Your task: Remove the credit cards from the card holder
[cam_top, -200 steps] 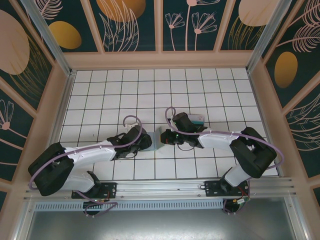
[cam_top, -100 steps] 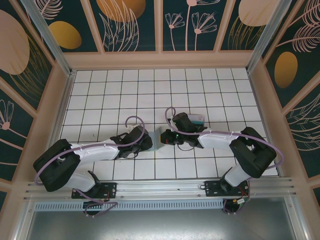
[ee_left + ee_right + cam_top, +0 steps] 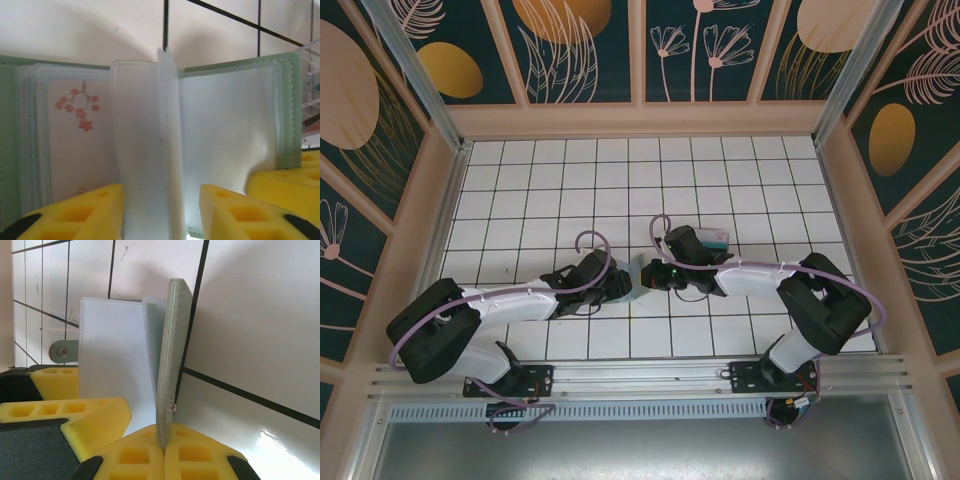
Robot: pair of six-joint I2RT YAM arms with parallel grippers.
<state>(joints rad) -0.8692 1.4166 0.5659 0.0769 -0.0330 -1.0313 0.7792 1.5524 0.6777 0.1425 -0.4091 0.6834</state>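
The sage-green card holder (image 3: 287, 110) lies open with its clear sleeves fanned out. One sleeve (image 3: 150, 150) stands upright between the yellow fingers of my left gripper (image 3: 160, 215). The jaws are open, with a gap on the sleeve's right side. A pale card with a pink blossom print (image 3: 82, 145) sits in the left sleeve. My right gripper (image 3: 165, 452) is shut on the edge of the holder's green cover (image 3: 170, 355). From above, the left gripper (image 3: 623, 283) and right gripper (image 3: 646, 276) meet over the holder. A clear plastic box with white and teal contents lies behind the right wrist.
The white tiled floor (image 3: 550, 190) stretches open behind and to the left of both arms. Wooden walls with patterned panels (image 3: 640, 118) enclose it. The right gripper's yellow fingers (image 3: 285, 180) crowd the holder's right corner.
My left arm has slid slightly right, and its gripper covers more of the holder in the top view. The right arm has held still.
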